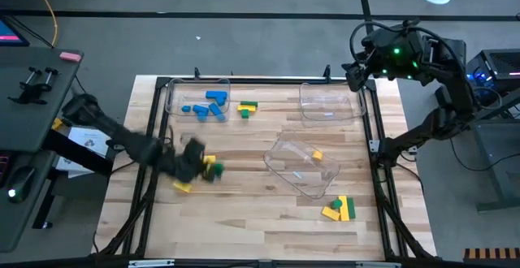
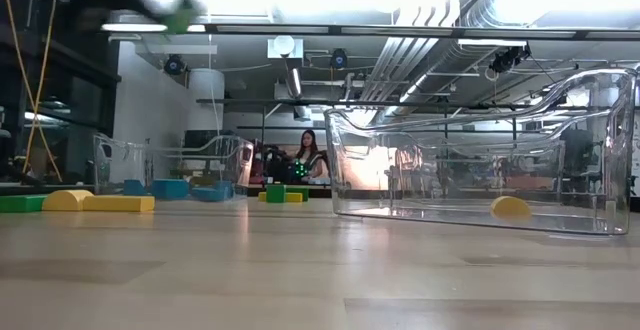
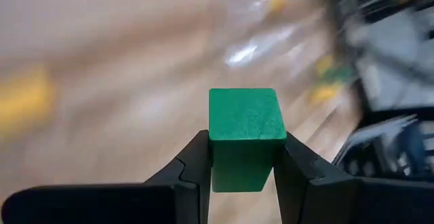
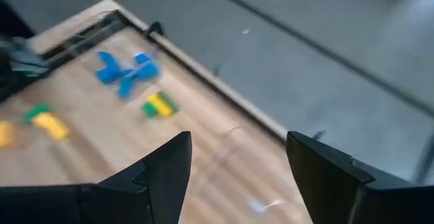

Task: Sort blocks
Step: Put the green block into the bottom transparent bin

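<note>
Now the left tool point(image 3: 244, 173) grips a green block point(image 3: 245, 136) above the tabletop point(image 1: 244, 219); the right tool point(image 4: 237, 163) hangs parted over the far right corner.

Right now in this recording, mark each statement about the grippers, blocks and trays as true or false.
1. The left gripper holds a green block. True.
2. The right gripper is shut on a blue block. False: it is open and empty.
3. The blue blocks lie in one tray. True.
4. The middle tray holds a green block. False: it holds a yellow piece.
</note>
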Available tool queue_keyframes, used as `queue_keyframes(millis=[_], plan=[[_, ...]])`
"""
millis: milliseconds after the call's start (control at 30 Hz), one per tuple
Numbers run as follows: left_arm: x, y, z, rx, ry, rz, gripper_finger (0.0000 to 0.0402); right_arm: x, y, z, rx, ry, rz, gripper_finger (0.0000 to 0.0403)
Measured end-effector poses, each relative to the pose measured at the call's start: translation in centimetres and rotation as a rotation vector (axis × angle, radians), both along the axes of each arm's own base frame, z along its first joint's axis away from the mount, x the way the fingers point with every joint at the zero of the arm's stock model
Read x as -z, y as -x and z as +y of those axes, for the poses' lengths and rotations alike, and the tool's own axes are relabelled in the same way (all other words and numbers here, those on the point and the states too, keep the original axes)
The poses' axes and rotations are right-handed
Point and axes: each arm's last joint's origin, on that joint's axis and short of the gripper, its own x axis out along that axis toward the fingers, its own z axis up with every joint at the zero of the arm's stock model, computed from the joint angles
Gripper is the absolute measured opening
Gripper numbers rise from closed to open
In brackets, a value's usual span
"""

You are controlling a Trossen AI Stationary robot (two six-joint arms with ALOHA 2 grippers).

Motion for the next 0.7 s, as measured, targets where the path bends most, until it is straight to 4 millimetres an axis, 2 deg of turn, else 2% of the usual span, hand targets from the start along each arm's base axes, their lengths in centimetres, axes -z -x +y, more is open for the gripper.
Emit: queue_keyframes(millis=[100, 167, 267, 367, 467, 533, 600, 633, 700], plan=[[-2.3, -1.4, 4.6, 0.04, -0.174, -0.071, 0.0082, 1.0, -1.1, 0.4, -0.045, -0.124, -0.015, 0.0238], [-3.3, -2.4, 7.5, 0.083, -0.252, -0.107, 0.0082, 2.6, -2.4, 0.8, -0.048, -0.193, 0.033, 0.0238], [-3.8, -4.1, 11.3, 0.167, -0.292, -0.177, 0.0081, 6.6, -4.6, 1.7, -0.023, -0.284, 0.169, 0.0237], [-3.7, -5.5, 14.2, 0.231, -0.3, -0.247, 0.0082, 11.9, -6.1, 3.1, 0.032, -0.348, 0.346, 0.0221], [-3.9, -6.7, 15.6, 0.302, -0.297, -0.308, 0.0082, 17.5, -7.0, 4.4, 0.089, -0.413, 0.494, 0.0166], [-4.1, -7.3, 16.0, 0.352, -0.303, -0.335, 0.0081, 20.8, -7.2, 5.1, 0.117, -0.463, 0.541, 0.0104], [-4.8, -7.6, 16.0, 0.389, -0.325, -0.374, 0.0081, 23.4, -7.8, 5.4, 0.122, -0.514, 0.507, 0.0034], [-5.1, -7.7, 16.0, 0.409, -0.335, -0.392, 0.0081, 24.6, -8.2, 5.4, 0.118, -0.531, 0.476, 0.0018], [-5.9, -7.7, 15.8, 0.425, -0.35, -0.429, 0.0082, 26.5, -8.9, 5.4, 0.15, -0.557, 0.396, 0.0017]])
